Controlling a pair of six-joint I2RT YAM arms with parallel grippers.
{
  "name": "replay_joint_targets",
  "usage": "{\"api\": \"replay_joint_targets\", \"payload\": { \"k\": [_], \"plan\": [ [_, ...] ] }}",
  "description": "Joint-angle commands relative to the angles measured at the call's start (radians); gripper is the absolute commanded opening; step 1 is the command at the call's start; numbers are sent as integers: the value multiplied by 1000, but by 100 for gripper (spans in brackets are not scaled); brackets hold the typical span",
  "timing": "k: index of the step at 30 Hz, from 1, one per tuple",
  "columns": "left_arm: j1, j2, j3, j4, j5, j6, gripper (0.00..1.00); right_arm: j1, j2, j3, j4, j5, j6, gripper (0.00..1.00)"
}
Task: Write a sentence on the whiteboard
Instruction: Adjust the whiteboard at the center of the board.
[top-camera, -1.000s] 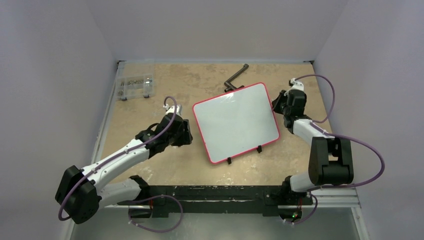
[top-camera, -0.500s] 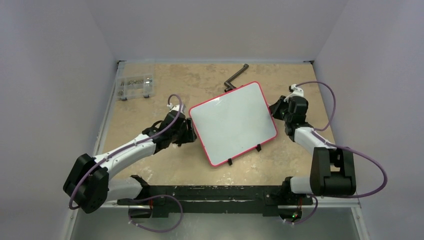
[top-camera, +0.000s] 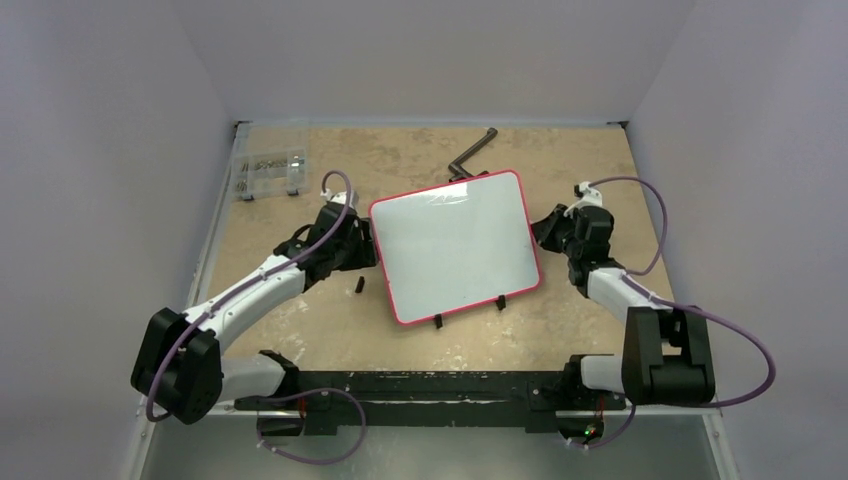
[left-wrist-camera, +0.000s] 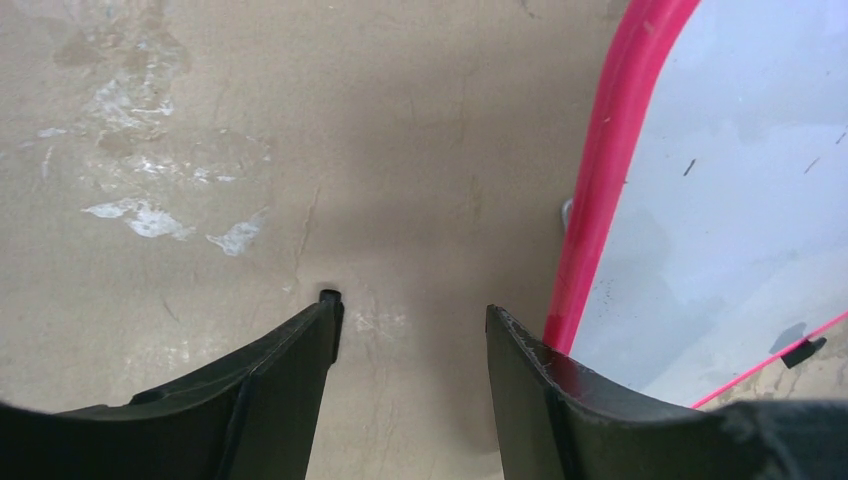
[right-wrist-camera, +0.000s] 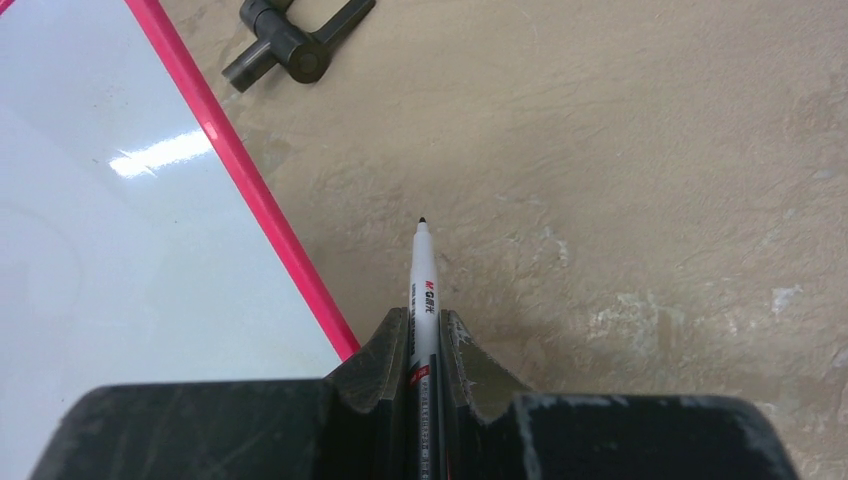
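Note:
The whiteboard (top-camera: 455, 245) lies flat mid-table, red-rimmed, with black feet on its near edge. Its surface is blank apart from tiny specks; no sentence shows. My left gripper (top-camera: 362, 243) is open and empty over bare table at the board's left rim. In the left wrist view (left-wrist-camera: 412, 320) the rim (left-wrist-camera: 600, 190) runs just past the right finger. My right gripper (top-camera: 545, 228) sits just off the board's right rim. It is shut on a white marker (right-wrist-camera: 424, 275), whose black tip points over bare table beside the red rim (right-wrist-camera: 250, 190).
A clear plastic box (top-camera: 268, 172) stands at the far left. A black crank handle (top-camera: 472, 155) lies behind the board and also shows in the right wrist view (right-wrist-camera: 290, 45). A small black piece (top-camera: 359, 286) lies left of the board. Walls enclose the table.
The whiteboard has slid left and turned squarer to the table. My left gripper moved further away along its left rim, uncovering the small black piece. My right gripper moved toward the near edge and slightly left.

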Motion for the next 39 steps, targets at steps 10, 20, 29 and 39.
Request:
{"api": "replay_joint_targets", "payload": {
  "k": [10, 20, 29, 39],
  "plan": [
    [52, -70, -38, 9, 18, 44, 57, 189, -80, -10, -7, -45, 63, 0],
    [54, -231, -78, -122, -65, 52, 58, 188, -153, 119, -186, 158, -76, 0],
    [54, -298, 72, -276, -81, 89, 66, 188, -192, 214, -255, 264, -128, 0],
    [54, -129, 430, -427, 60, 391, 71, 188, -323, 248, -315, 240, -159, 0]
  ]
}}
